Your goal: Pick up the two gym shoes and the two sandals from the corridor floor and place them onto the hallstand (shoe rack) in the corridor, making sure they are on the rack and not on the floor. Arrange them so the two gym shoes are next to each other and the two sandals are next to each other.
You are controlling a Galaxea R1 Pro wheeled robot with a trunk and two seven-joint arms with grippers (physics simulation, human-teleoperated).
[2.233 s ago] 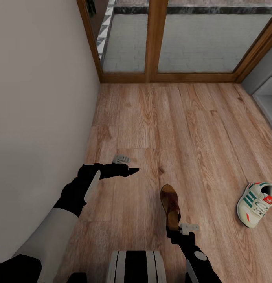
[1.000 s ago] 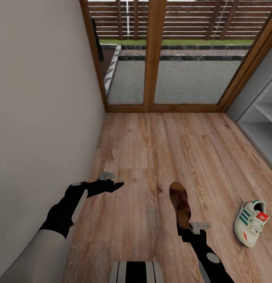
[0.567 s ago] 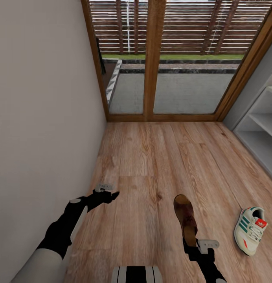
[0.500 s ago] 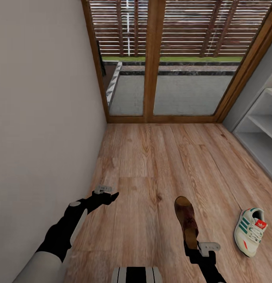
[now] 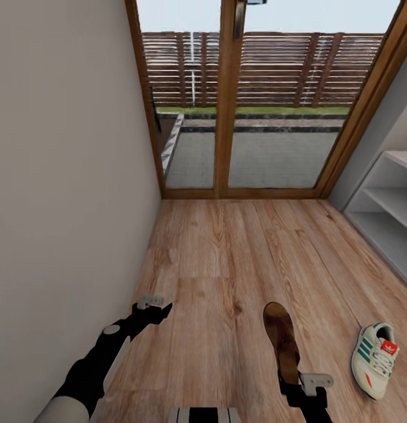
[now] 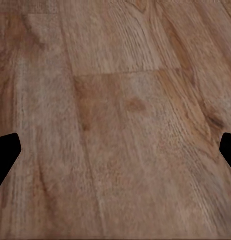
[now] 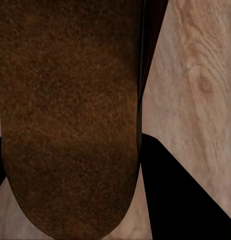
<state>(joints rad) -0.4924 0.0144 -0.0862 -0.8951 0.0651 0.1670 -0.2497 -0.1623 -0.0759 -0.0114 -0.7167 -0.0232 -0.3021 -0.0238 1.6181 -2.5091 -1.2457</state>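
Sandal (image 5: pixel 282 342) sticks forward, pinched at its heel by the right gripper (image 5: pixel 296 383) at lower right; left gripper (image 5: pixel 158 311) hovers spread over corridor floor (image 5: pixel 227 258), lower left.

The corridor floor (image 5: pixel 227 258) is light brown wood plank with darker streaked grain and small knots. The sandal (image 5: pixel 282 342) is dark brown with a reddish-brown mottled footbed; in the right wrist view its footbed (image 7: pixel 70 115) shows a fine speckled brown. The gym shoe (image 5: pixel 376 358) is cream-white with teal-green side stripes and an orange-red tongue patch. The hallstand (image 5: pixel 386 205) is light grey. The wall (image 5: pixel 62 176) is plain off-white. The door frame (image 5: pixel 230 100) is warm mid-brown wood, with a slatted brown fence (image 5: pixel 286 67) behind. The arms are black with white sections.
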